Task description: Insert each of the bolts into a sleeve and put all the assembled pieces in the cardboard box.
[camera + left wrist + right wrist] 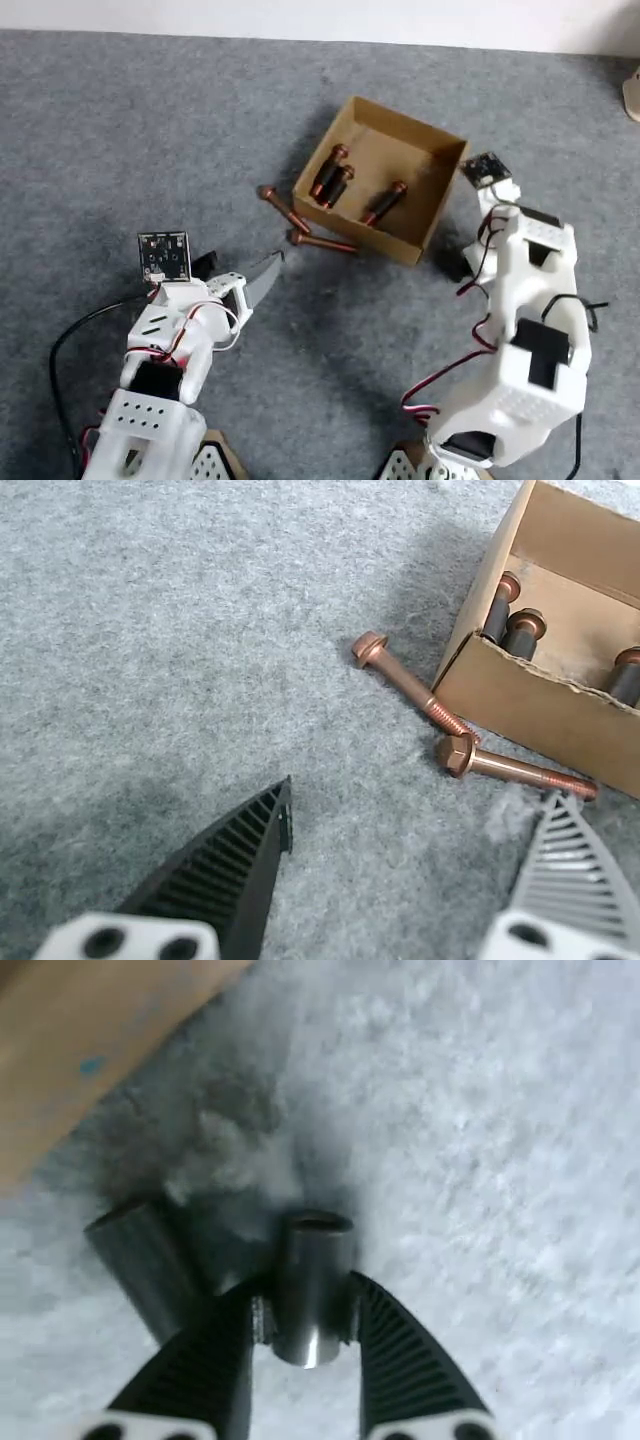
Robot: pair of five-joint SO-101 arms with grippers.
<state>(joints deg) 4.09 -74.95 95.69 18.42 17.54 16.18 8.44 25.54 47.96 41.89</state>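
Sleeve (312, 1260): stiff, smooth metal tube, probably light and slippery; best gripped mid-length.
Right tool (305, 1300): clamped across that sleeve, low beside the box (450, 190); second sleeve (145, 1260) lies alongside.
Left tool (420, 790): wide open, near two bare bolts (410, 685) on the bench (150, 630) against the box.

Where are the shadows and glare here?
High view: soft shadow on the carpet left of the cardboard box. Left wrist view: same shadow beside the box. Right wrist view: glint on the sleeve in the right end effector.
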